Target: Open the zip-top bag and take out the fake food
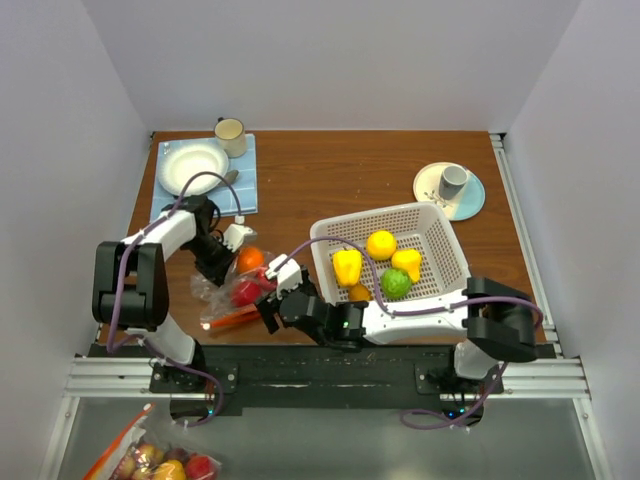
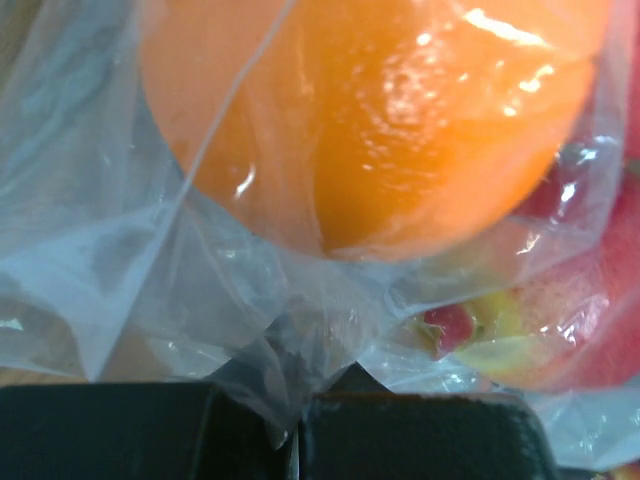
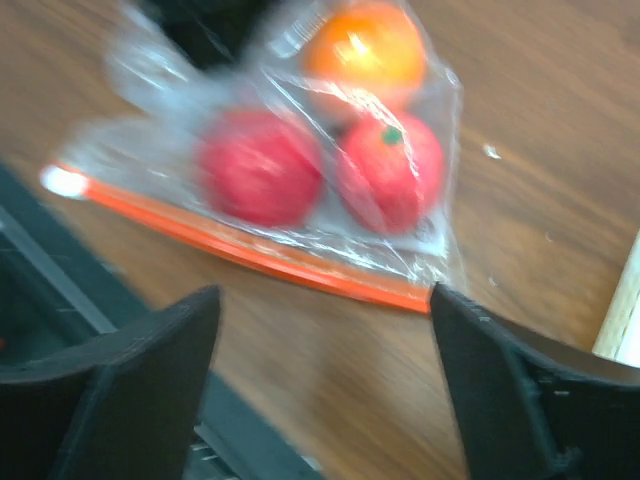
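— What am I working in?
— Your arms sit in a bay of plain white walls (image 1: 330, 60). They reach over a brown wooden table (image 1: 330, 170) with a black rail (image 1: 330, 365) along its near edge.

— What's on the wood?
— The biggest thing is the white basket (image 1: 440, 255), right of centre, holding yellow, green and orange fake food (image 1: 381, 244). At the far left you have a blue mat (image 1: 246, 180) with a white bowl (image 1: 190, 165) and a cream cup (image 1: 231, 131). At the far right a pale blue plate (image 1: 470, 200) carries a grey cup (image 1: 453, 181).

— And the bag?
— The zip-top bag (image 1: 215, 292) lies on the table at the front left, left of the basket. Its orange strip (image 3: 250, 255) faces the near edge. Inside you can see an orange fruit (image 3: 365, 50) and two red ones (image 3: 260, 180).

— My grippers?
— Your left gripper (image 2: 297, 420) has its jaws pressed together on a fold of the bag's clear plastic, right beside the orange fruit. Your right gripper (image 3: 325, 300) hangs on the near side of the strip. Its jaws are spread wide with nothing between them, and it is not touching the bag.
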